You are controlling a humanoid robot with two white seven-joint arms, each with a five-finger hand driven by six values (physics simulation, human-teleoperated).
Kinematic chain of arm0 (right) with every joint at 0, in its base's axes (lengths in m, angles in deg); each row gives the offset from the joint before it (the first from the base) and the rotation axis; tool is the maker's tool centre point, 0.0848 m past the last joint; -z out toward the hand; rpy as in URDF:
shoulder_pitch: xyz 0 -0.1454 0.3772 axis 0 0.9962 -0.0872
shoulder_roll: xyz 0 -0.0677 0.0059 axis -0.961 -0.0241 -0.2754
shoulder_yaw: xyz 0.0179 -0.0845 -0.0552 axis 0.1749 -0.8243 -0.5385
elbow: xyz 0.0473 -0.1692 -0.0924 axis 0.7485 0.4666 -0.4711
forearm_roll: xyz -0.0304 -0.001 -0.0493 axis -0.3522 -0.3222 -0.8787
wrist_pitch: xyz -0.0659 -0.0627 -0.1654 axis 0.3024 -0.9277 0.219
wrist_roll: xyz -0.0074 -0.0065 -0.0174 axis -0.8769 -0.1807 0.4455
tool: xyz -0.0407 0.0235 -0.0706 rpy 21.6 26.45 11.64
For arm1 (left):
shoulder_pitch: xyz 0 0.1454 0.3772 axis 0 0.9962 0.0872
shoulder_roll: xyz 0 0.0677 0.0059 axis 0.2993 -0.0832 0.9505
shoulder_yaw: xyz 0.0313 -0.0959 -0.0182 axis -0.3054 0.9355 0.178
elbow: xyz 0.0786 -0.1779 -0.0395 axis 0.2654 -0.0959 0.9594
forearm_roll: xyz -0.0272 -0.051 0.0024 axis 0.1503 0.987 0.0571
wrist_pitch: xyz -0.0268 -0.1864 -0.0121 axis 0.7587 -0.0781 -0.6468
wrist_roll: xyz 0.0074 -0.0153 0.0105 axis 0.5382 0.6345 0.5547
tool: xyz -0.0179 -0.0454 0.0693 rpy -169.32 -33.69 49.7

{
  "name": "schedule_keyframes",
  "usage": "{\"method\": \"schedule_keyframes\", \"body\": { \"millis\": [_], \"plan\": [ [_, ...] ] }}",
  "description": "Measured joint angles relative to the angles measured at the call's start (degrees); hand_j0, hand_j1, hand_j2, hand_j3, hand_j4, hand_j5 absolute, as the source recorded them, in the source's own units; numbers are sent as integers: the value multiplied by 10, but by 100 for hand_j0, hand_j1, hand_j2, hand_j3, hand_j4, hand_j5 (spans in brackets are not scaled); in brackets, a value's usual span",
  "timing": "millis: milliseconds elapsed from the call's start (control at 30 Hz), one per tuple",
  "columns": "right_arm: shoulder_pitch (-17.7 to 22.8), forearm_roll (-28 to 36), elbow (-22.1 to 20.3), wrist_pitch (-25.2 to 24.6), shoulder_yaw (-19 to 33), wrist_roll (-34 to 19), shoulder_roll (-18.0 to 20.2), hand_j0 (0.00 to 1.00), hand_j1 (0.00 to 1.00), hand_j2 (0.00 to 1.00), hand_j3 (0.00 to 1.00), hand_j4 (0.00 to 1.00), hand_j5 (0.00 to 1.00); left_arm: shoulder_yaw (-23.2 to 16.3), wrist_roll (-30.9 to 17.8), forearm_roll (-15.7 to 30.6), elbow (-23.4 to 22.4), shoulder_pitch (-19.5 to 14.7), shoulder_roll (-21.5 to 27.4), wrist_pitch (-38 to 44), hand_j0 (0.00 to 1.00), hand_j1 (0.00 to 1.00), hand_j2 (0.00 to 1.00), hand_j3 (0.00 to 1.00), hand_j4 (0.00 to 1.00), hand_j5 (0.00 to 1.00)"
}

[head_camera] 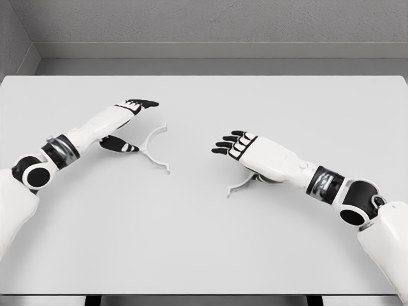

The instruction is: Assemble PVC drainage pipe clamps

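Observation:
Two white curved pipe clamp halves lie on the white table (204, 242). The left clamp half (155, 145) rests just right of my left hand (131, 124), whose fingers are spread: upper fingers (143, 102) stretch out above it and the thumb (120, 145) points at its outer curve, touching or nearly so. The right clamp half (241, 184) lies mostly hidden under my right hand (231, 144) and forearm; only its left end shows. That hand hovers palm down with relaxed, slightly curled fingers, holding nothing.
A grey wall (204, 25) runs behind the table's far edge. The table's near edge lies at the bottom of the view.

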Motion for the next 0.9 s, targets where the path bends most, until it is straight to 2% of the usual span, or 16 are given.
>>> {"method": "schedule_keyframes", "body": {
  "millis": [433, 900],
  "plan": [
    [-14, -7, 15, 0, -7, 0, -13, 100, 100, 100, 100, 100, 100, 8, 0, 6, -38, -55, -13, 0, 100, 100, 100, 100, 100, 100],
    [-47, -16, 36, 0, -20, -1, -31, 100, 100, 100, 100, 100, 100, 3, 0, 2, -72, -56, -38, 0, 100, 100, 100, 100, 100, 100]
  ]
}}
